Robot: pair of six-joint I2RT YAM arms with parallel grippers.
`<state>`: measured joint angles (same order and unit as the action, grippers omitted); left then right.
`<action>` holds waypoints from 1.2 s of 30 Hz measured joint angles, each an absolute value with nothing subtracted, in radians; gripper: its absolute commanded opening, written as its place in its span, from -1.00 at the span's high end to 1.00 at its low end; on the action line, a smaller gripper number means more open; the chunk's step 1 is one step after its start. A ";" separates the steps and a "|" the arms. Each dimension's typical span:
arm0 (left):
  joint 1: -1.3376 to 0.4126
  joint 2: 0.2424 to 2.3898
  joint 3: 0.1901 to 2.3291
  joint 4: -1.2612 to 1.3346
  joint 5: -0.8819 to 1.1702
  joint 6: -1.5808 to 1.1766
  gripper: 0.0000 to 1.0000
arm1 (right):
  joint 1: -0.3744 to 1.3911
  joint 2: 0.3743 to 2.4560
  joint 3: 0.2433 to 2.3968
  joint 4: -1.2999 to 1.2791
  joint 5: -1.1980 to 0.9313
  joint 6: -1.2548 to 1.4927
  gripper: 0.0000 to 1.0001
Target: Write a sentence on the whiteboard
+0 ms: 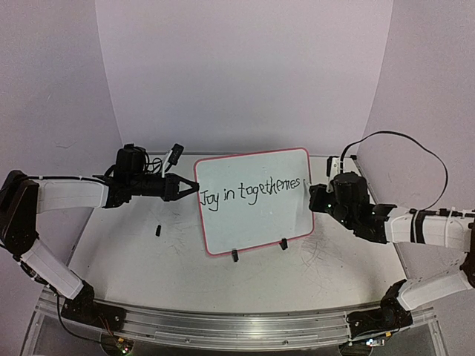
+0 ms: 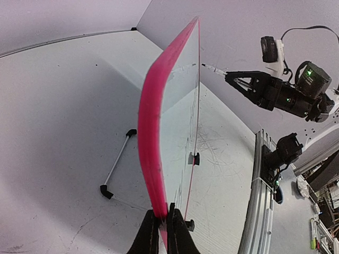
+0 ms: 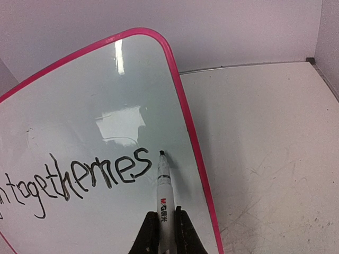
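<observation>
Left gripper pinches the whiteboard, right gripper pinches the pen — final "s" apparently due, little room left.

Quick headcount: one small white rectangular board with a pink rim, two black clip feet under it, one white marker pen with a black tip, one small black bit loose on the white worktop, two white-and-black robot arms.
</observation>
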<state>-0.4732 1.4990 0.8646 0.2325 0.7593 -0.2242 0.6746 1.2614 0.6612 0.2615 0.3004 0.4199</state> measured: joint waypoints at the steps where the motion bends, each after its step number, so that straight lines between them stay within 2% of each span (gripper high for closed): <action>1: -0.473 1.499 0.865 0.233 0.759 -0.224 1.00 | 0.675 1.265 0.663 0.266 0.301 0.420 1.00; 36: -0.473 1.499 0.865 0.227 0.759 -0.224 1.00 | 0.675 1.298 0.656 0.277 0.276 0.463 1.00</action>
